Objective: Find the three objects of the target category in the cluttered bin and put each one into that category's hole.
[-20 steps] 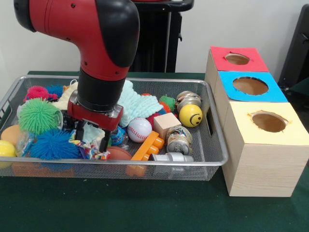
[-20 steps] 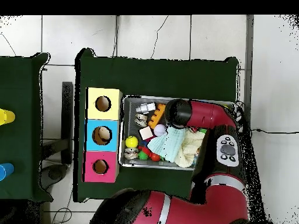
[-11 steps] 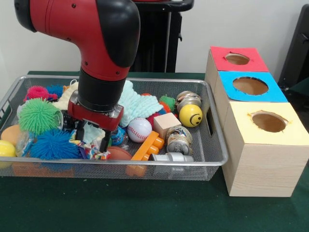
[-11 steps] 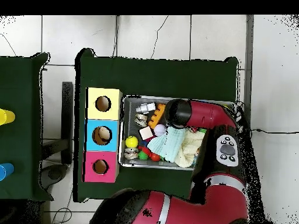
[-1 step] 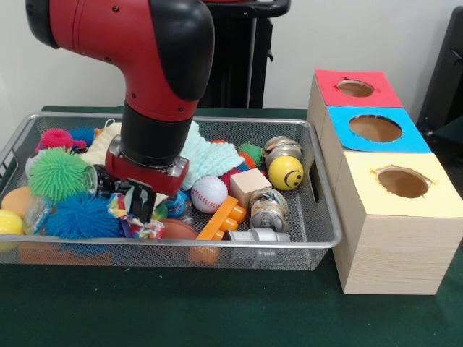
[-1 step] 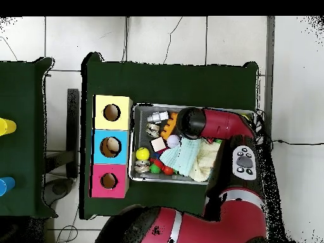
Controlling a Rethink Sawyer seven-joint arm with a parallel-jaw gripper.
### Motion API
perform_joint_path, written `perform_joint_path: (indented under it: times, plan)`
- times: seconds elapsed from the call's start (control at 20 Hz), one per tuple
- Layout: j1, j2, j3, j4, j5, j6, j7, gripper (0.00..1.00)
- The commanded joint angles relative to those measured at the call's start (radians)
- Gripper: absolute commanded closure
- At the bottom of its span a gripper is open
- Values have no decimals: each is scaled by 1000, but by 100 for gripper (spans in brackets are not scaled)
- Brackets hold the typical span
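— How far along are you?

— No toy shows in any hole point(image 5: 403, 181); as far as you can see, all three drops remain. The candidates sit in the bin point(image 5: 327, 217), spread across most of its length, some close to the boxes point(image 5: 394, 224).

— And the gripper point(image 5: 141, 204)?

— Fingers point(image 5: 135, 204) drawn close together, down in the clutter beside the blue ball point(image 5: 81, 216), pinching a pale scrap point(image 5: 155, 199), you'd judge.

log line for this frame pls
phase: searching | end effector: shut, down in wire bin clutter | holes: three, nothing visible inside
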Motion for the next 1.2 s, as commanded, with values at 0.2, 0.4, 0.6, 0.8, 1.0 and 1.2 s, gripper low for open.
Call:
perform_joint_path:
  times: [0.2,0.4,0.6,0.8,1.0,1.2]
  plan:
    - [17,36,62,38,3,-18,98,100]
    - [43,-19,42,85,13,21,118,100]
    - [48,-132,57,171,42,109,86,100]
    - [38,-246,88,254,81,185,42,100]
    - [43,-328,97,303,114,264,32,100]
    - [55,-376,99,342,143,304,45,100]
